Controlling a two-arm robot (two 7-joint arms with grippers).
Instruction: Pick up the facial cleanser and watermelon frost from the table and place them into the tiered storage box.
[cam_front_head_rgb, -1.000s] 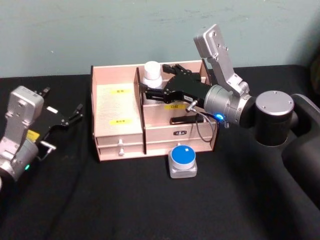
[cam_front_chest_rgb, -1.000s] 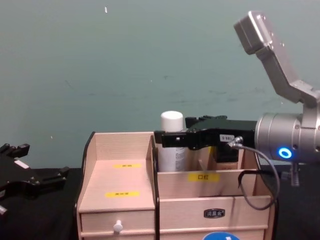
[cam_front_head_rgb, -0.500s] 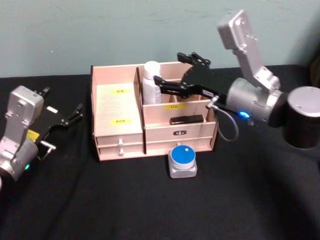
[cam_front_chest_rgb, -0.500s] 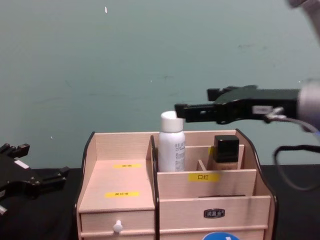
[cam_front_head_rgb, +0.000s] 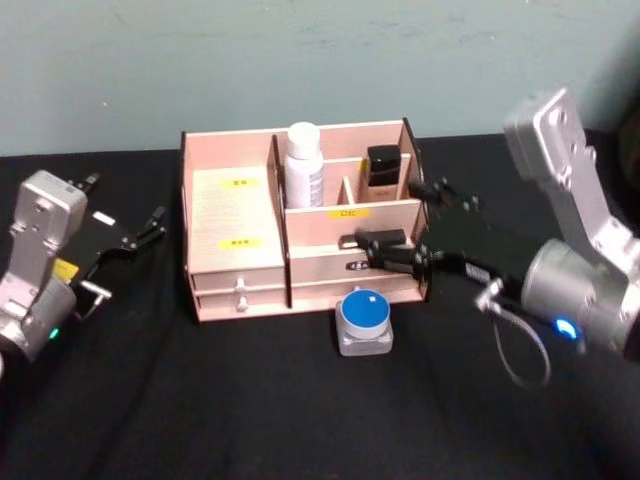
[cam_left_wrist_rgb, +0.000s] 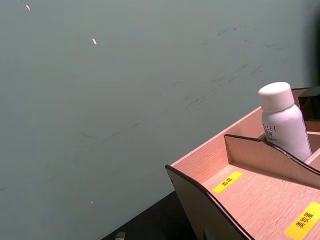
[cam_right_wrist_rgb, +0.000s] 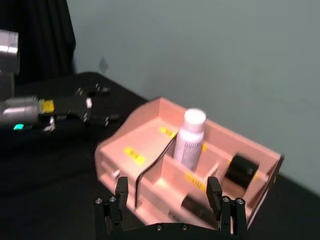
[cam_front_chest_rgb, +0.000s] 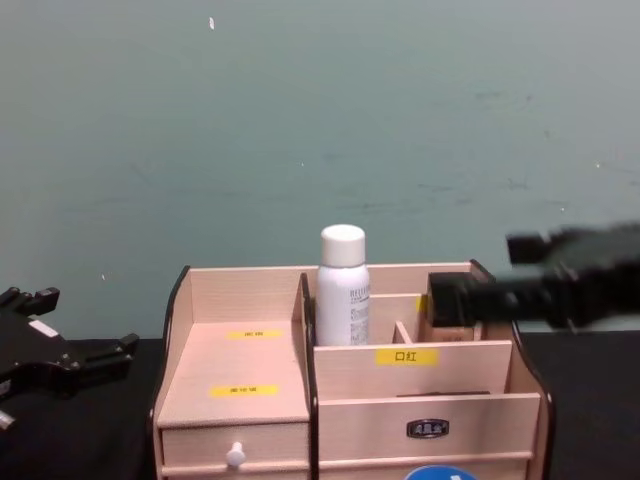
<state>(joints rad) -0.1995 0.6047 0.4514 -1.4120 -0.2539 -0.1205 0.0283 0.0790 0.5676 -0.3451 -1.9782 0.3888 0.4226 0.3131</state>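
The facial cleanser (cam_front_head_rgb: 303, 162) (cam_front_chest_rgb: 343, 287) (cam_left_wrist_rgb: 283, 121) (cam_right_wrist_rgb: 190, 138), a tall white bottle, stands upright in the back compartment of the tiered storage box (cam_front_head_rgb: 236, 262) (cam_front_chest_rgb: 235, 380) (cam_left_wrist_rgb: 250, 187) (cam_right_wrist_rgb: 131, 150). The watermelon frost (cam_front_head_rgb: 366, 319), a squat jar with a blue lid, sits on the table just in front of the box; its lid shows at the chest view's lower edge (cam_front_chest_rgb: 441, 472). My right gripper (cam_front_head_rgb: 405, 222) (cam_front_chest_rgb: 490, 270) (cam_right_wrist_rgb: 167, 196) hovers open and holding nothing at the box's right front, above and behind the jar. My left gripper (cam_front_head_rgb: 125, 232) (cam_front_chest_rgb: 62, 345) rests open, left of the box.
A beige square bottle with a black cap (cam_front_head_rgb: 381, 172) (cam_front_chest_rgb: 452, 305) (cam_right_wrist_rgb: 241, 170) stands in the box's back right compartment. The black table (cam_front_head_rgb: 250, 400) spreads in front of the box. A teal wall rises behind.
My right gripper has let go of the facial cleanser, lifted off it and drawn back down toward the box's right front. The bottle stays standing in the box. The left arm has not moved.
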